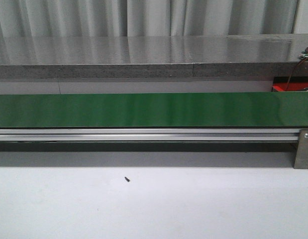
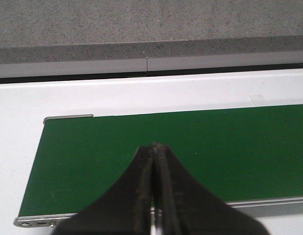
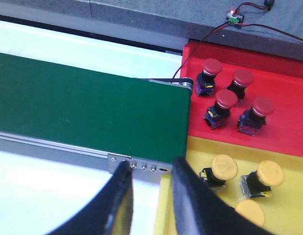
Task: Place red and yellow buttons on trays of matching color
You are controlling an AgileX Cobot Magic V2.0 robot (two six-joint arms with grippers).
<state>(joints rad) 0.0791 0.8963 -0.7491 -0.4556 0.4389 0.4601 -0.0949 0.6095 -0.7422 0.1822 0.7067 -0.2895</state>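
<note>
Front view, near to far: white worktop (image 1: 154,209) with a small dark speck (image 1: 127,179), then the green belt (image 1: 144,109), bare; no arm in view.

Left claw (image 2: 155,147): jaws pressed together, empty, over the belt end.

Right claw (image 3: 150,169): jaws apart, empty, near the belt's other end.

Only the right wrist view shows both trays: four red buttons (image 3: 225,99) on the red tray (image 3: 283,78), three yellow buttons (image 3: 224,166) on the yellow tray (image 3: 288,215).

Judgement: between picks, right arm still moving. Next pick needs a button arriving on the belt.

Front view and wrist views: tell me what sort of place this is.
Probably a sorting test bench: a green conveyor belt on a white table, ending at a red tray and yellow tray holding push buttons.
</note>
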